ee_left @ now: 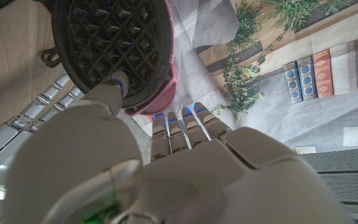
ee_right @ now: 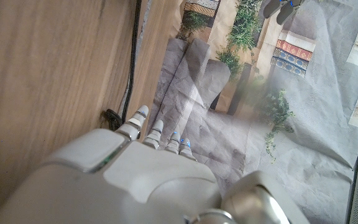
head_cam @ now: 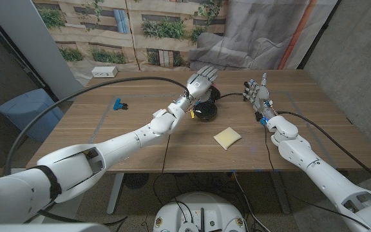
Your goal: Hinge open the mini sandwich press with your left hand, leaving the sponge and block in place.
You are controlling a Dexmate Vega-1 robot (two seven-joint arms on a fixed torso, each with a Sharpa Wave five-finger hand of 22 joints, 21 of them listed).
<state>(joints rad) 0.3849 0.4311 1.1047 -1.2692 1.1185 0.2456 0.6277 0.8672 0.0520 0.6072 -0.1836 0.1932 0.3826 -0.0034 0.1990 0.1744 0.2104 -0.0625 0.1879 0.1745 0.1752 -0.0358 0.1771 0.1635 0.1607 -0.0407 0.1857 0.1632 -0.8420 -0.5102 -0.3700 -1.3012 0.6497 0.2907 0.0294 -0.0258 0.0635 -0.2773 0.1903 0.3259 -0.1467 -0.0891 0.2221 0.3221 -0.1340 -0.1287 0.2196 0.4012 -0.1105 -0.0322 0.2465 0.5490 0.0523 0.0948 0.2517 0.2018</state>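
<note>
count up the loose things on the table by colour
black and pink: 1, the mini sandwich press, lid up under the left hand
yellow: 1, the sponge
blue: 1, the small block
white: 1, the box at the far edge
total: 4
</note>
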